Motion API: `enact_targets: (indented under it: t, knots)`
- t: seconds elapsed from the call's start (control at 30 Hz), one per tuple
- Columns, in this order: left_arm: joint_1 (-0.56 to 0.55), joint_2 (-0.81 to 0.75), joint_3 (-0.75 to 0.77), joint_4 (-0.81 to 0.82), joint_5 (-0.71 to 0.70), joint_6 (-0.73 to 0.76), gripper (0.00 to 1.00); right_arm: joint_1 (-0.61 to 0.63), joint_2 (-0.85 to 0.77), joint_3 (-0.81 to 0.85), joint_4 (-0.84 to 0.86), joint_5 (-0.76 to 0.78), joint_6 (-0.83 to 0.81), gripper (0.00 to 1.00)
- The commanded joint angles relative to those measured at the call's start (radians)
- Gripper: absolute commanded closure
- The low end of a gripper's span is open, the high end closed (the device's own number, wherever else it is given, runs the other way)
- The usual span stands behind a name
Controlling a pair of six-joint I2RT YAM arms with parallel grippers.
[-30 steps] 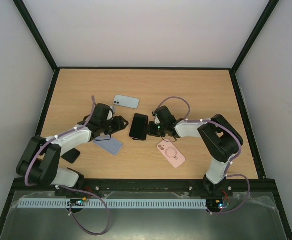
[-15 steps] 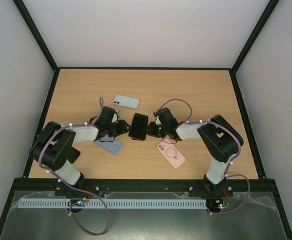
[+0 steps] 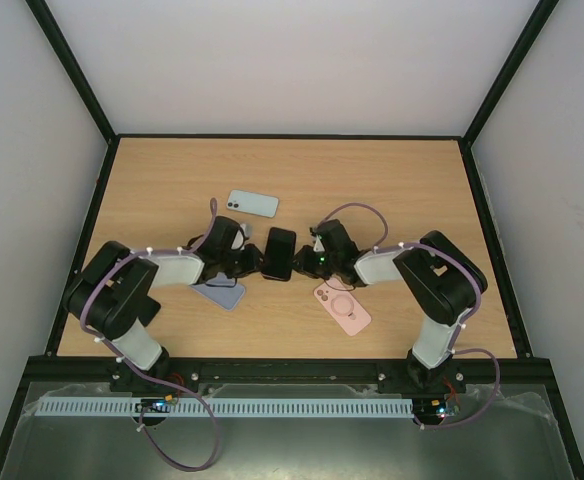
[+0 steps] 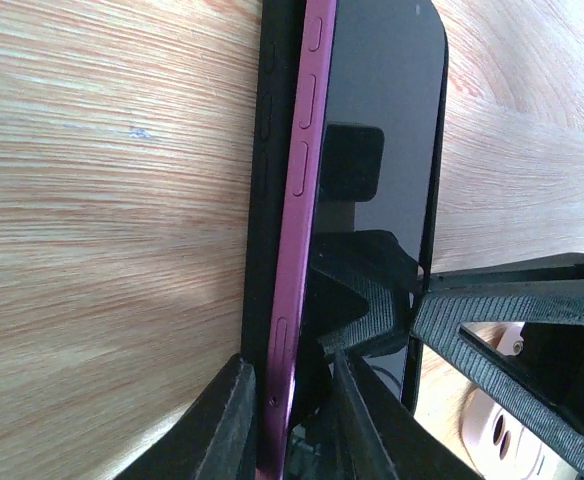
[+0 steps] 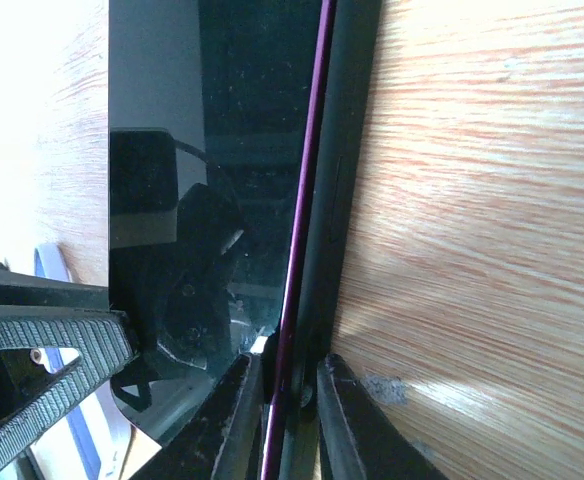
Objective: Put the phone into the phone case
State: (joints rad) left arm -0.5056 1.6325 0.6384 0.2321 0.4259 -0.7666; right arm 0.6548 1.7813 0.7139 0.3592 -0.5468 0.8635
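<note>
Top view, arms: both arms crouch low, elbows out. The left gripper [image 3: 256, 264], still part open, and right gripper [image 3: 300, 262], pinching, are at opposite long edges of the purple-rimmed phone with glossy black screen [image 3: 278, 250], mid-table.
Top view, surroundings: pale wood-grain table [image 3: 402, 190]; light blue phone [image 3: 252, 204] behind; pink case with a ring [image 3: 342, 306] near the right arm; lavender case [image 3: 222, 292] beside the left forearm.
Left wrist, grip: black textured plastic fingers [image 4: 230, 425] stand part open around the phone rim and the matte black phone case [image 4: 263, 150]. The buttoned rim shows above the case wall.
Right wrist, grip: fingers [image 5: 344, 410] closed across rim and case wall. The screen mirrors the gripper.
</note>
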Motion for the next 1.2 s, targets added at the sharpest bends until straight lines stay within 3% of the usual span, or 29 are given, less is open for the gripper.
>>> enact_targets:
  t: [0.0,0.2,0.37,0.47,0.6,0.7,0.93,1.17]
  knots:
    - [-0.030,0.002,0.008,0.055,0.028,-0.031,0.79,0.008,0.000,-0.029,0.053,-0.025,0.035,0.83]
    - [-0.053,-0.035,0.007,0.033,-0.014,-0.048,0.77,0.008,-0.018,-0.032,0.040,-0.009,0.030,0.83]
    - [-0.057,-0.063,-0.047,0.067,-0.025,-0.074,0.69,0.002,-0.061,-0.039,-0.014,0.073,-0.004,0.81]
    - [-0.057,-0.064,-0.045,0.057,-0.033,-0.075,0.62,-0.001,-0.065,-0.045,0.002,0.071,0.012,0.79]
    - [-0.056,-0.060,-0.007,-0.007,-0.093,-0.043,0.59,-0.001,-0.042,-0.038,0.026,0.045,0.038,0.78]
    - [-0.055,-0.039,0.022,-0.041,-0.108,-0.022,0.62,-0.001,-0.034,-0.035,0.021,0.043,0.038,0.79]
    - [-0.060,-0.042,0.005,-0.001,-0.074,-0.023,0.81,-0.001,-0.033,-0.057,0.055,0.024,0.051,0.83]
    - [-0.081,-0.024,-0.009,0.040,-0.065,-0.061,0.82,0.001,-0.037,-0.068,0.069,0.012,0.068,0.82]
